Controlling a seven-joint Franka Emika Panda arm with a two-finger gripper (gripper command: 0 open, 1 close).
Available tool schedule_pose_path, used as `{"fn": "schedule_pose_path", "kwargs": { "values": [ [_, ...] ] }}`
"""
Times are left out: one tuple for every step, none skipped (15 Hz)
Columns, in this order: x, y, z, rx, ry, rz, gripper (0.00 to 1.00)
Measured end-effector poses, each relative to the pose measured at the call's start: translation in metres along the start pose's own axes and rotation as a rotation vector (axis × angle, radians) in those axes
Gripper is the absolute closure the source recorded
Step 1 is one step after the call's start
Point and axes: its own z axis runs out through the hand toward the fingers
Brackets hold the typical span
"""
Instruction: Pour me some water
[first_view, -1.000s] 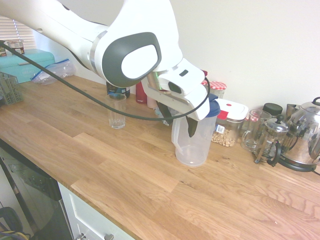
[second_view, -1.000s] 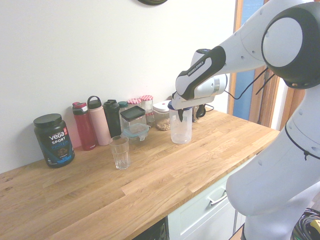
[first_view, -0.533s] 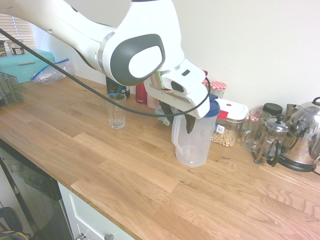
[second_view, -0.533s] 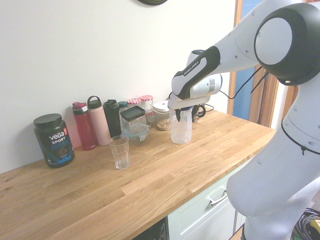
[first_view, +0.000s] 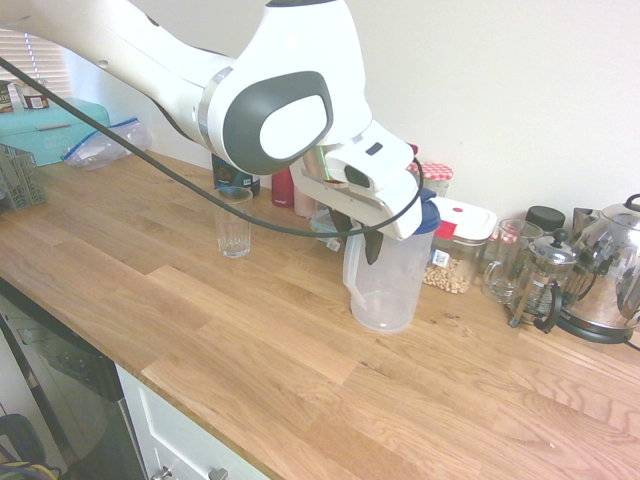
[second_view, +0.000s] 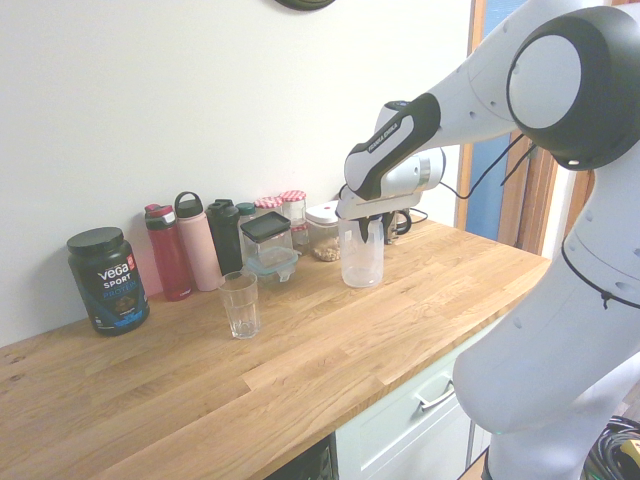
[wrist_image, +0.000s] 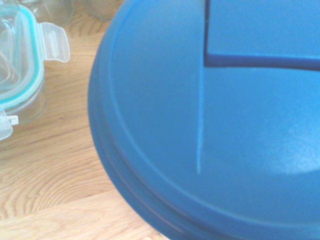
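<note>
On a kitchen worktop (first_view: 250, 330), I have the gripper (first_view: 358, 238) brought down at the top of the clear plastic jug (first_view: 385, 290), its dark fingers (first_view: 372, 246) reaching past the jug's blue lid (wrist_image: 210, 125); whether they are spread, pressed together or already pinching the handle I cannot tell from either outside camera, since the arm covers that side. The jug stands upright on the wood, just in front of a row of storage jars (first_view: 455, 250) by the wall. The empty drinking glass (second_view: 240, 305) waits well apart from it, along the worktop, near the bottles (second_view: 195, 245) and the black Vega tub (second_view: 108, 280). By my reading the job is barely under way: the jug is not lifted, nothing is tilted, and the glass looks dry. How much water the jug carries is hard to judge through its cloudy wall. Left to do: secure the hold, carry the jug across, tip it over the glass.
</note>
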Motion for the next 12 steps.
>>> {"fn": "schedule_pose_path", "kwargs": {
  "values": [
    [0.0, 0.001, 0.0, 0.0, 0.0, 0.001, 1.0],
    [0.0, 0.001, 0.0, -0.001, 0.0, 0.002, 1.0],
    [0.001, 0.001, 0.0, -0.001, 0.0, 0.002, 1.0],
    [0.001, 0.002, 0.0, -0.001, 0.0, 0.002, 1.0],
    [0.001, 0.002, 0.001, -0.003, 0.001, 0.0, 1.0],
    [0.001, 0.002, 0.001, -0.004, 0.002, -0.001, 1.0],
    [0.001, 0.003, 0.0, -0.005, 0.003, -0.005, 1.0],
    [0.001, 0.004, 0.0, -0.008, 0.005, -0.011, 1.0],
    [0.001, 0.005, -0.002, -0.014, 0.004, -0.023, 1.0],
    [0.001, 0.007, -0.006, -0.021, 0.003, -0.039, 1.0],
    [0.002, 0.01, -0.012, -0.027, 0.003, -0.06, 1.0],
    [0.002, 0.012, -0.022, -0.029, 0.001, -0.088, 1.0]
  ]
}}
